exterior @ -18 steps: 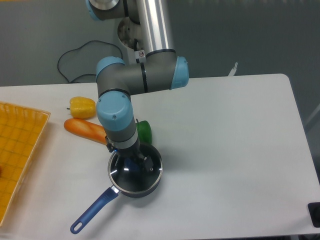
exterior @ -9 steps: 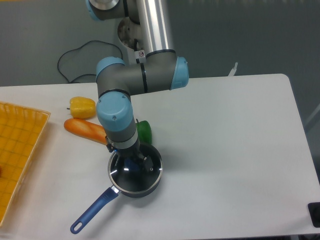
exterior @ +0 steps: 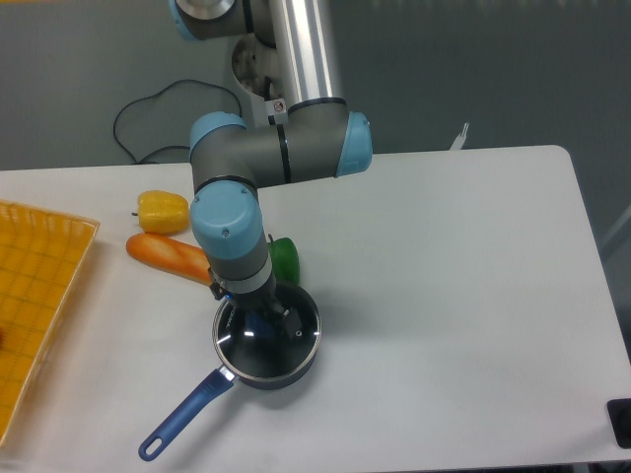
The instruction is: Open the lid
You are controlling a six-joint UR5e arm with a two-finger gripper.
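A: Only the fixed camera to go on. Where is the lid?

B: Lower middle of the frame. The lid [exterior: 281, 340] sits flat on the dark blue pan [exterior: 271, 372], whose long handle runs toward the lower left corner. The arm comes straight down over it, so the hand [exterior: 268, 323] is right at the blue knob [exterior: 258, 322] in the lid's middle.

A: Has the hand got hold of the knob?

B: I cannot tell. The wrist hides most of it; I see dark fingers [exterior: 293, 329] low on the glass beside the knob, but not whether they pinch it.

A: How would you expect the lid to handle?

B: Glass with a thin metal rim, so I'd judge it stiff, fairly weighty for its size, smooth and breakable if it drops or knocks the pan's edge. The knob is the only sensible grip; the glass face would likely slip. It should come straight up, kept level.

A: Anything inside the pan?

B: Glare on the glass; I can't make anything out.

A: And the other container?

B: A yellow-orange tray [exterior: 35, 296] at the left edge, with perhaps a small reddish thing at its far left. On the white counter [exterior: 444, 296], left and above the pan, lie a yellow pepper [exterior: 162, 211], a baguette [exterior: 168, 255] and a green pepper [exterior: 284, 259] just behind the arm
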